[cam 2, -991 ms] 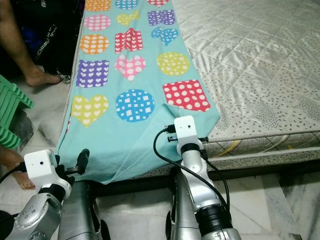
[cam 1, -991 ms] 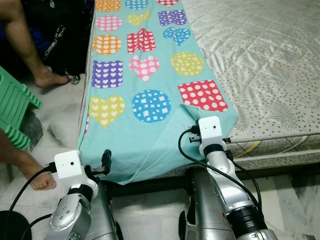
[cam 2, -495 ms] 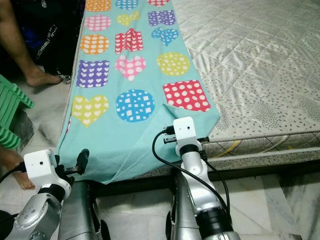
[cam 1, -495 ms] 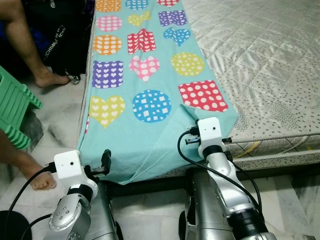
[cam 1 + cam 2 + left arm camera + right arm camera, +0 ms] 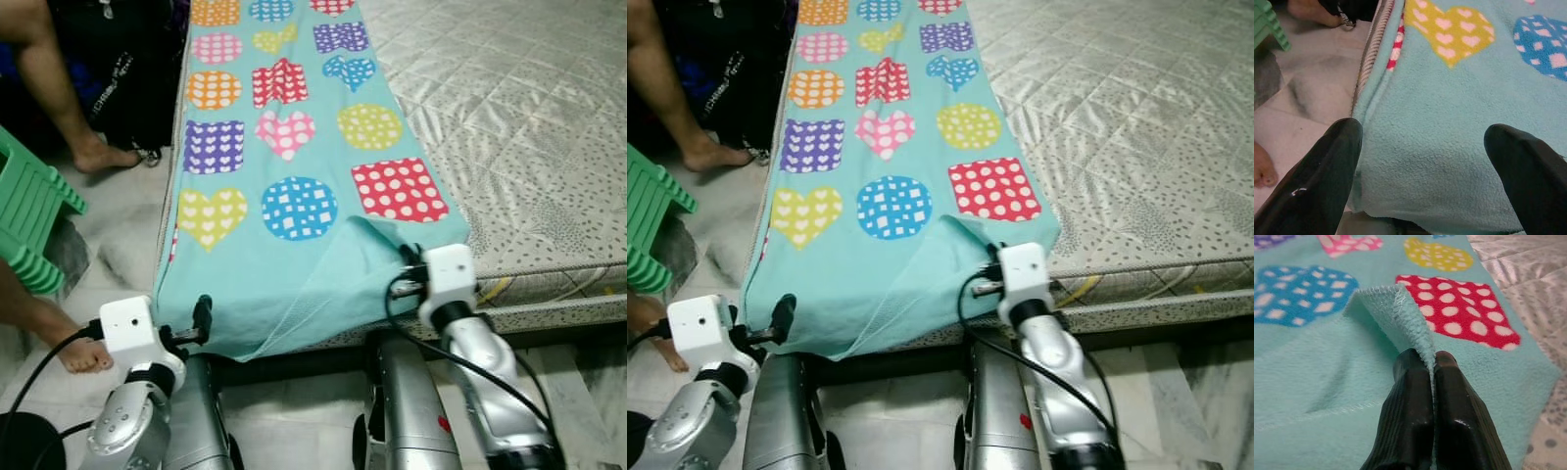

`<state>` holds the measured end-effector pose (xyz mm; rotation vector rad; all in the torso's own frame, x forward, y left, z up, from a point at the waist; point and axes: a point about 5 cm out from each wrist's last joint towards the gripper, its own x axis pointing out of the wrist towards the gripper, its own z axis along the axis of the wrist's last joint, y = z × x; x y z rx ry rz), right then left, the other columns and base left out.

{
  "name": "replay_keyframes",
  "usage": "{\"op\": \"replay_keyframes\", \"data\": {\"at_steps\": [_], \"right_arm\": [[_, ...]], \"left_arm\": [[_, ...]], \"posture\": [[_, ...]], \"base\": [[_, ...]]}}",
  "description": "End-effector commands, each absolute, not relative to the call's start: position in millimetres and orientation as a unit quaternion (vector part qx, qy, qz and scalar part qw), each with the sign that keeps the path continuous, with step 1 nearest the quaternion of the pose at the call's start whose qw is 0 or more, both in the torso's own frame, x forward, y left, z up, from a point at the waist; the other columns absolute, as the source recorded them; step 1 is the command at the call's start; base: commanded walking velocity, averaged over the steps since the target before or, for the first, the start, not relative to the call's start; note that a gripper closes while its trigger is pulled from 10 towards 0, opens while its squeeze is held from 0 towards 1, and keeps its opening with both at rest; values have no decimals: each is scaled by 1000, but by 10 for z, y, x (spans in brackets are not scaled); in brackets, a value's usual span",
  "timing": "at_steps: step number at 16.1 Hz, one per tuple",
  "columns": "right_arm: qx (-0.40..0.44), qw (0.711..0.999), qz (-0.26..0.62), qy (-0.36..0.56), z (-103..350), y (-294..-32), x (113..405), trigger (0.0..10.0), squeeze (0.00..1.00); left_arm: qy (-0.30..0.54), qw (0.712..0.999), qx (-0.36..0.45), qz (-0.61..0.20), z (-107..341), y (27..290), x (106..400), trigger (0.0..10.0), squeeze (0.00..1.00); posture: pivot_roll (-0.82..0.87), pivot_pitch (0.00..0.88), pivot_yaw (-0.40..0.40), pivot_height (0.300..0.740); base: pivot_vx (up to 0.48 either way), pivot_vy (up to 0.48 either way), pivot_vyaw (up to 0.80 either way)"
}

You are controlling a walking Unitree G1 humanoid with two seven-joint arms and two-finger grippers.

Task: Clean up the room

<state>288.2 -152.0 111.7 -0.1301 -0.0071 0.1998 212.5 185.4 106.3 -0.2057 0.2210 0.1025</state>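
A turquoise fleece blanket with coloured hearts, circles and squares lies along the left side of a bed, its near end hanging over the bed's foot. My right gripper is shut on a folded-up corner of the blanket, near the red dotted square. My left gripper stands open at the blanket's near left corner, one finger off the edge over the floor, the other finger over the fleece. In the eye view it sits at the hanging hem.
The grey quilted mattress spreads to the right. A person's leg and foot stand by the bed's left side, another foot near my left arm. A green plastic stool is at far left on the marble floor.
My right gripper has pulled the held blanket corner to the right and toward the bed's foot, stretching the fold flatter. The left arm has barely moved.
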Motion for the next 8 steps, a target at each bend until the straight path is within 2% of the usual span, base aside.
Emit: {"op": "replay_keyframes", "data": {"at_steps": [1,8], "right_arm": [[-45,993,112,-3,1139,-1519,2824,0,0],[-1,985,171,24,1153,-1688,2518,0,0]], "left_arm": [[121,986,-100,50,1040,1875,2082,10000,0],[127,986,-98,44,1023,1893,2038,10000,0]], "posture": [[-26,162,27,482],[-34,155,33,482]], "base": [[0,0,0],[0,0,0]]}}
